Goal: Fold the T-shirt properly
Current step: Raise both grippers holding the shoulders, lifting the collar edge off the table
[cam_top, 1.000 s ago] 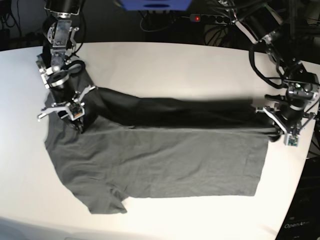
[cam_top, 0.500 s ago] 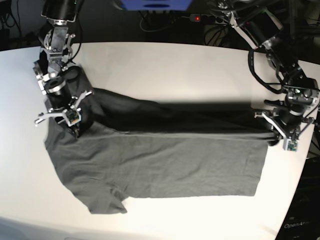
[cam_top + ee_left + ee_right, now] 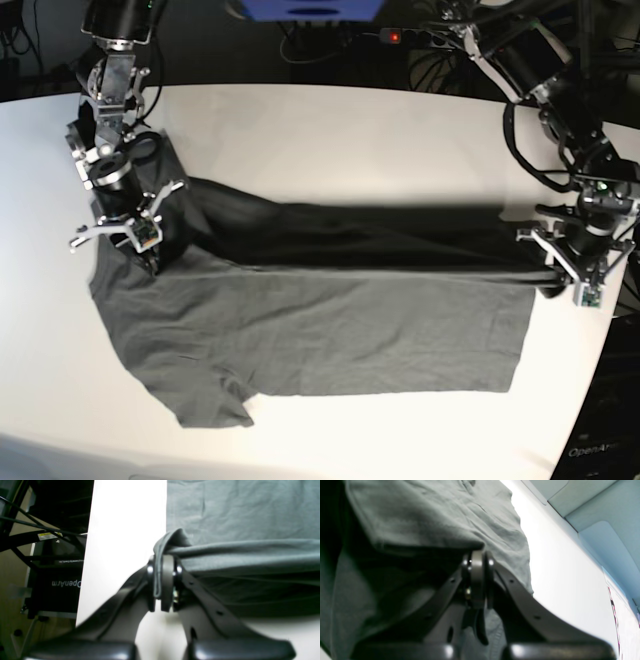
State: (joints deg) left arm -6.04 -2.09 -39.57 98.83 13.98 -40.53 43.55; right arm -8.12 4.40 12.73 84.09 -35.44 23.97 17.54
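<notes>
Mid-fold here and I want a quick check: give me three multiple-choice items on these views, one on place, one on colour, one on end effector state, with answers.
1. Where does the left end effector hold the T-shirt?
A. at an edge near the table's side edge
B. at the middle of the shirt
C. at the collar

2. What colour is the T-shirt?
A. red
B. dark grey
C. white

3. What state is the right end effector in?
A. wide open above the cloth
B. shut on the T-shirt
C. off the table, holding nothing

Answers:
1. A, the left wrist view shows a bunched cloth edge pinched beside bare table near its rim.
2. B, every view shows plain dark grey cloth.
3. B, the right wrist view shows the fingers closed with cloth draped over their tips.
</notes>
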